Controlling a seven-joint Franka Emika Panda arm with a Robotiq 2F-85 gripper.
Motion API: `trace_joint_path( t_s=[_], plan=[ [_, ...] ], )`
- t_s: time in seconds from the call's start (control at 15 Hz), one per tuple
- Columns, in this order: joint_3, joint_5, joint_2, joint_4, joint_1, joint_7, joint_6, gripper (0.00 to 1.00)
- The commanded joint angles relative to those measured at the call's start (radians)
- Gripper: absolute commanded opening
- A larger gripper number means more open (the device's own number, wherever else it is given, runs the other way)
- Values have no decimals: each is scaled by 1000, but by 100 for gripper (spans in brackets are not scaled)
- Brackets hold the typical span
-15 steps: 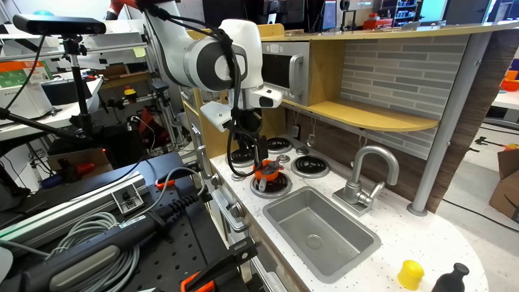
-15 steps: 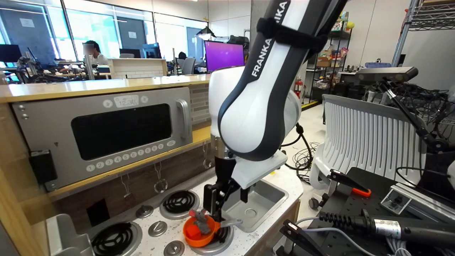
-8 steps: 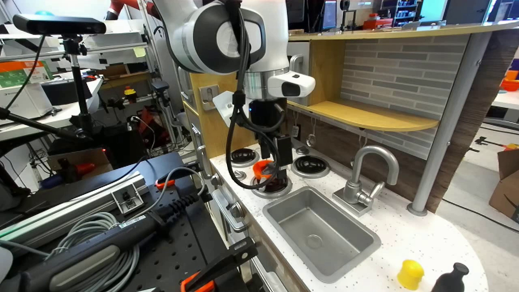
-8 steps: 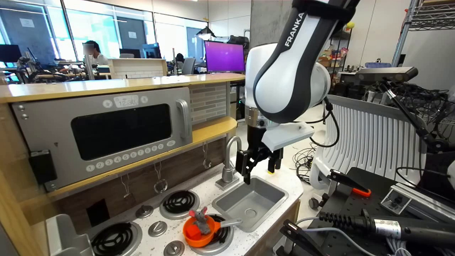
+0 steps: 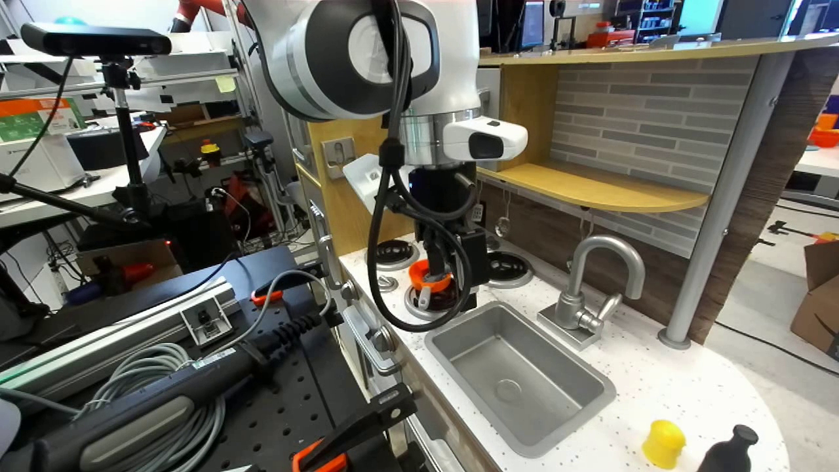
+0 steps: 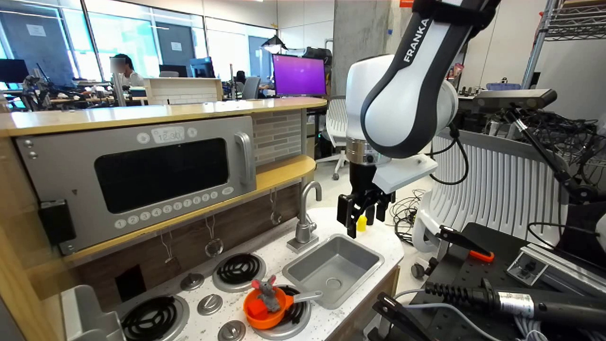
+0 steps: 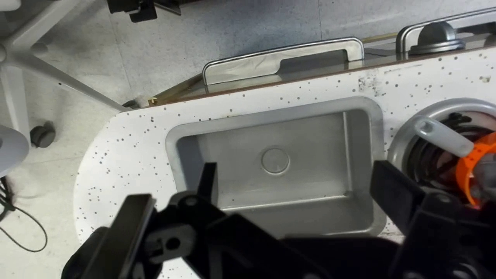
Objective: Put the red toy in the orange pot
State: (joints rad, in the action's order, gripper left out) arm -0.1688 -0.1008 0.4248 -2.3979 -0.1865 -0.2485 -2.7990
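Observation:
The red toy lies inside the orange pot, beside a grey mouse toy. The pot stands on the burner near the sink, its grey handle toward the sink. The pot's rim and handle show at the right edge of the wrist view; the red toy cannot be made out there. The pot also shows in an exterior view, partly behind the gripper and cables. My gripper is open and empty, held above the sink and apart from the pot; it also shows in an exterior view.
The grey sink lies below the gripper, with a tall faucet beside it. A yellow block and a black rounded object stand on the counter's far end. A microwave and shelf overhang the counter's back.
My gripper has risen away from the pot and moved over the sink, toward the counter's rounded end. The pot, the red toy and the mouse toy have stayed in place.

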Motion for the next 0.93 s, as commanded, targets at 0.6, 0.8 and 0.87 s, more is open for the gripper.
trace_joint_path(
  t_s=[0.6,0.8,0.87],
  plan=[
    [29,-72,0,-14,20,97,3,100],
    [29,-72,0,-14,20,97,3,100],
    [29,-72,0,-14,20,97,3,100]
  ],
)
